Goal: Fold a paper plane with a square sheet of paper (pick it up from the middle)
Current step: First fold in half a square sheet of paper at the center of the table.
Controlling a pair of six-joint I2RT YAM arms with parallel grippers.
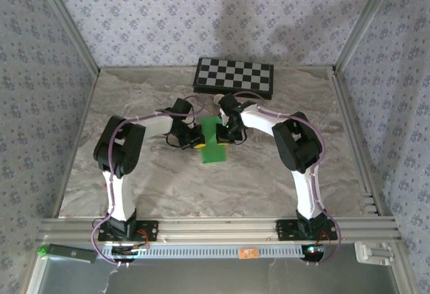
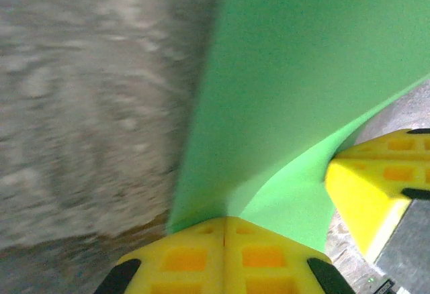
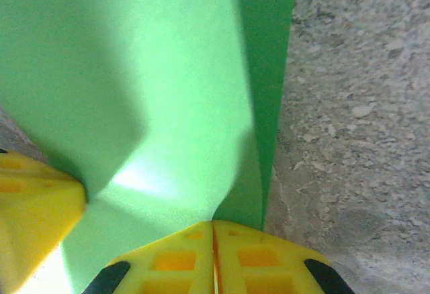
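The square sheet of paper (image 1: pixel 213 141) is bright green and resting on the middle of the table, bent into a narrow strip between both arms. My left gripper (image 1: pixel 199 139) is shut on its left edge, and in the left wrist view the green paper (image 2: pixel 295 79) extends from the closed yellow jaws of the left gripper (image 2: pixel 225 221). My right gripper (image 1: pixel 230 133) is shut on the right edge; in the right wrist view the paper (image 3: pixel 168 92) curls away from the closed right gripper (image 3: pixel 213 225). Each wrist view shows the other gripper's yellow fingertips (image 2: pixel 373 186) (image 3: pixel 33 207) close by.
A black-and-white checkered board (image 1: pixel 234 76) lies at the back of the marble table (image 1: pixel 148 186). Patterned walls and aluminium posts close in the left, right and back. A rail (image 1: pixel 222 230) runs along the near edge.
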